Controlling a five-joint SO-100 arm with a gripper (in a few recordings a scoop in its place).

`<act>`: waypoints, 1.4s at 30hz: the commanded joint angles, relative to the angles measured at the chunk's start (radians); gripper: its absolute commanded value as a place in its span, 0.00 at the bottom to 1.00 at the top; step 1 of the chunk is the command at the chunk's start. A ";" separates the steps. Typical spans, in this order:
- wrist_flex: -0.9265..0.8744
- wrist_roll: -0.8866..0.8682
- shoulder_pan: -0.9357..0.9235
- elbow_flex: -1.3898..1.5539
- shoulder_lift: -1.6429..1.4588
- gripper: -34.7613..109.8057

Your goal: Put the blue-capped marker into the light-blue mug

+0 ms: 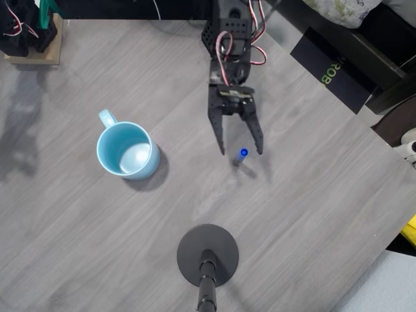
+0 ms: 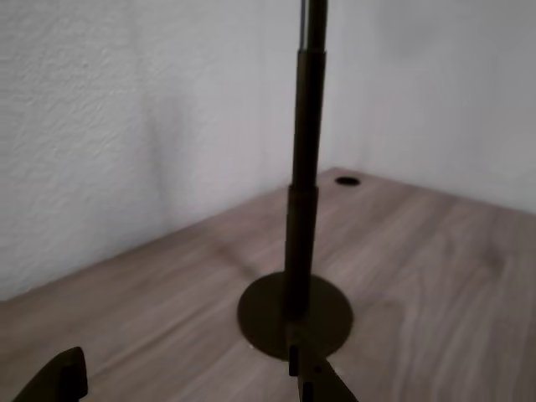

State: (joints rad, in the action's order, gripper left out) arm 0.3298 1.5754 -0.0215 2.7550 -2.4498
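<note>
From my seat the table (image 1: 78,234) reads as grey wood-grain laminate, smooth and matt; in the wrist view it looks browner. The light-blue mug (image 1: 127,151) looks ceramic, its inside glossy with a pale sheen. The blue-capped marker (image 1: 242,154) shows a shiny plastic cap. The gripper (image 1: 240,152) is matt black plastic. The stand (image 1: 208,255) has a matt dark base, seemingly metal.
</note>
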 commanded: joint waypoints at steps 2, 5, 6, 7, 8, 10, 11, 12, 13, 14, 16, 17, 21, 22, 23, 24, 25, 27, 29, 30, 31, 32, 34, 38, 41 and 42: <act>0.026 -0.025 0.006 0.011 0.032 0.49; 0.029 -0.035 0.014 0.011 0.058 0.49; 0.035 -0.037 0.017 0.011 0.069 0.49; 0.041 -0.038 0.020 0.011 0.081 0.49; 0.051 -0.038 0.023 0.011 0.094 0.49; 0.069 -0.038 0.026 0.011 0.124 0.49; 0.081 -0.038 0.028 0.011 0.141 0.49; 0.095 -0.038 0.029 0.011 0.158 0.49; 0.104 -0.038 0.029 0.012 0.172 0.49; 0.110 -0.038 0.031 0.012 0.186 0.49; 0.133 -0.038 0.035 0.020 0.216 0.49; 0.147 -0.038 0.037 0.026 0.233 0.49; 0.227 -0.029 0.043 0.048 0.334 0.49; 0.253 -0.028 0.046 0.052 0.364 0.48; 0.278 -0.028 0.046 0.054 0.393 0.48; 0.301 -0.026 0.048 0.054 0.422 0.48; 0.322 -0.025 0.049 0.054 0.449 0.48; 0.374 -0.017 0.055 0.052 0.511 0.45; 0.397 0.011 0.063 0.043 0.560 0.25; 0.408 0.011 0.066 0.040 0.578 0.24; 0.416 0.011 0.069 0.038 0.592 0.24; 0.422 0.011 0.072 0.038 0.600 0.24; 0.422 0.011 0.078 0.037 0.606 0.24; 0.423 0.011 0.081 0.037 0.609 0.24; 0.423 0.011 0.077 0.037 0.614 0.24; 0.423 0.011 0.075 0.037 0.614 0.24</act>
State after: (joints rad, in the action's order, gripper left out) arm 0.7363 1.5800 0.0552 2.8118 -1.8362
